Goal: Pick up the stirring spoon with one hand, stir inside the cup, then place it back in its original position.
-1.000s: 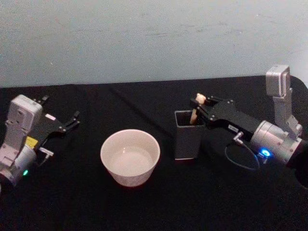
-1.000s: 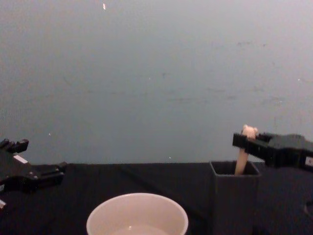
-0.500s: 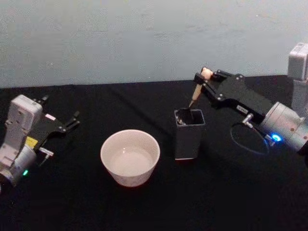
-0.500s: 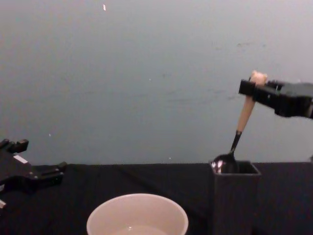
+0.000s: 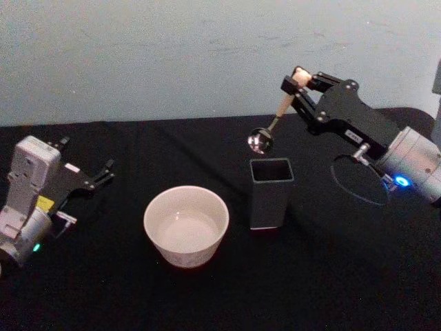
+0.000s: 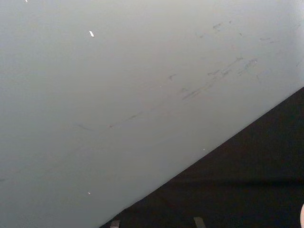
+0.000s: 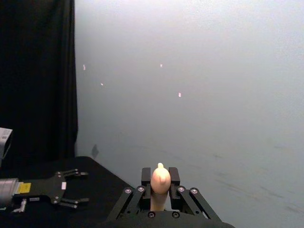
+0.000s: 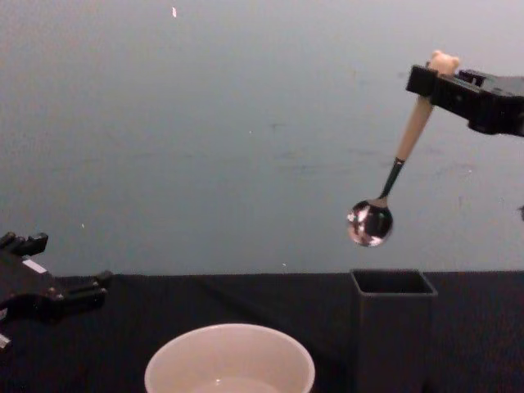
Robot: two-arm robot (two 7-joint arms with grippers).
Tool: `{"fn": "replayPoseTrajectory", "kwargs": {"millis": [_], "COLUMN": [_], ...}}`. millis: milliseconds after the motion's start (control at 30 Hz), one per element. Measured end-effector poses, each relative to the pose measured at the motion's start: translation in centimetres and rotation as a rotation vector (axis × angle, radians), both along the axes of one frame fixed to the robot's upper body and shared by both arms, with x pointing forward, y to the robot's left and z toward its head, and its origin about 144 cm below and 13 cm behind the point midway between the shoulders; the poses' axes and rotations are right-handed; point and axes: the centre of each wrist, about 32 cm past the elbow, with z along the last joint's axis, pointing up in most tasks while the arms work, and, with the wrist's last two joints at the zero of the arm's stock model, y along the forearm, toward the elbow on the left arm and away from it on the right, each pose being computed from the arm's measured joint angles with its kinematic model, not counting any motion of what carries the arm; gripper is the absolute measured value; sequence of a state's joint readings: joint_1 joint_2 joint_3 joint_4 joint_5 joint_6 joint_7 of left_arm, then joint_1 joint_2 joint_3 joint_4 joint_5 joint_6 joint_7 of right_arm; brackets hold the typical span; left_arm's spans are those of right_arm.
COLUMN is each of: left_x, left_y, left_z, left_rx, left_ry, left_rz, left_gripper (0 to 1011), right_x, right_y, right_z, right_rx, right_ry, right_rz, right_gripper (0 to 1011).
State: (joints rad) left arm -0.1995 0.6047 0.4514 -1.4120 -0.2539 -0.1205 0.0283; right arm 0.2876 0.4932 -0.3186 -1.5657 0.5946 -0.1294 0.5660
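While our right hand (image 5: 297, 78) pinches the stirring spoon (image 5: 279, 110) above the holder (image 5: 270, 200), left hand (image 5: 88, 160) rests spread | cup (image 5: 182, 256) beside holder

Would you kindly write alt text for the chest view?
The right tool grips a slim peach-handled, bear-topped spoon, its metal bowl hanging above the tall dark grey square holder. A wide cream-white round cup sits lower left; the left tool lies open at left.

Right gripper (image 5: 293, 83) aloft, jaws clamped; left gripper (image 5: 88, 155) parked.
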Motion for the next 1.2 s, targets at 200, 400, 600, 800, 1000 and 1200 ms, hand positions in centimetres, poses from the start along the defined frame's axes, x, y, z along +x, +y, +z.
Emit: {"fn": "replayPoseTrajectory", "kwargs": {"millis": [200, 400, 600, 800, 1000, 1200], "left_x": [0.0, 0.0, 0.0, 0.0, 0.0, 0.0], "left_y": [0.0, 0.0, 0.0, 0.0, 0.0, 0.0], "left_z": [0.0, 0.0, 0.0, 0.0, 0.0, 0.0], "left_rx": [0.000, 0.000, 0.000, 0.000, 0.000, 0.000], "left_ry": [0.000, 0.000, 0.000, 0.000, 0.000, 0.000], "left_rz": [0.000, 0.000, 0.000, 0.000, 0.000, 0.000], "left_gripper": [1001, 1001, 1001, 1001, 1001, 1002], "right_x": [0.7, 1.4, 1.9, 2.1, 2.3, 2.7], "right_y": [1.6, 3.4, 5.1, 6.7, 8.0, 8.5], "right_z": [-0.1, -0.6, -1.4, -2.4, -3.7, -5.0], "right_rx": [-0.014, -0.026, -0.054, -0.089, -0.124, -0.149], "right_ry": [-0.002, 0.009, 0.018, 0.030, 0.032, 0.029], "right_rz": [0.042, 0.097, 0.150, 0.207, 0.255, 0.282], "right_gripper": [213, 213, 213, 213, 213, 213]}}
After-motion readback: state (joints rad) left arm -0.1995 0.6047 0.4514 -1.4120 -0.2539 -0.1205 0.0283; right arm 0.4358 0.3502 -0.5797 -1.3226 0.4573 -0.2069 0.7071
